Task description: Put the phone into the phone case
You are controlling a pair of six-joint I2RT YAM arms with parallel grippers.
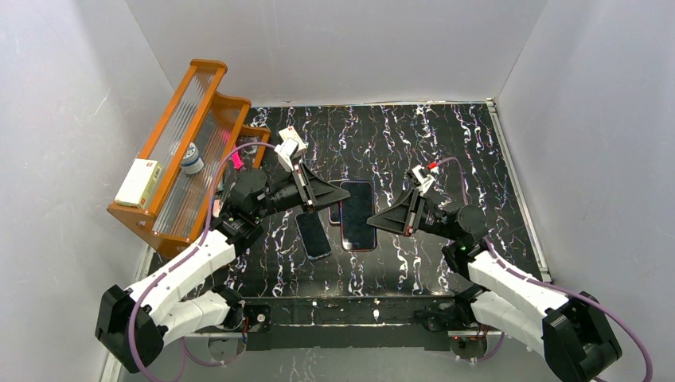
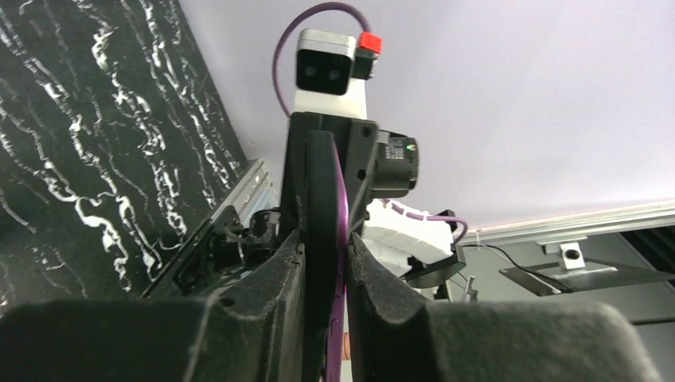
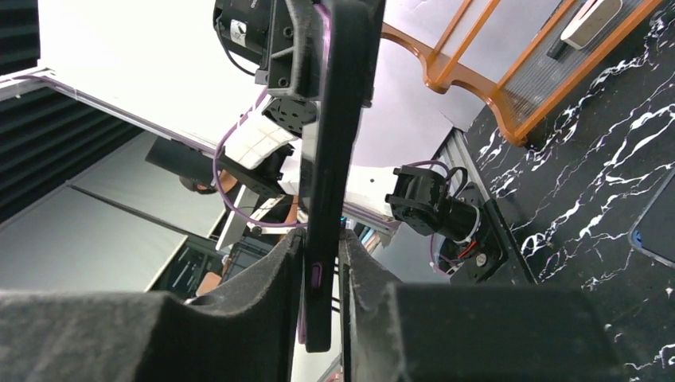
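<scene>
A black phone case [image 1: 357, 216] with a purple phone pressed against it hangs over the table's middle, held by my left gripper. My left gripper [image 1: 342, 196] is shut on its left edge. In the left wrist view [image 2: 341, 243] the black case [image 2: 320, 199] and the thin purple phone edge [image 2: 342, 215] stand edge-on between the jaws. My right gripper [image 1: 374, 220] is opening around the right edge. In the right wrist view [image 3: 320, 243] the case [image 3: 338, 119] with a purple side button runs up between the jaws, and the purple edge shows on its left.
A second dark phone [image 1: 313, 235] lies flat on the black marbled table [image 1: 446, 143], left of the held one; its blue-edged corner shows in the right wrist view [image 3: 657, 227]. An orange rack [image 1: 163, 231] at the back left holds a white box [image 1: 137, 183] and a small bottle [image 1: 191, 159].
</scene>
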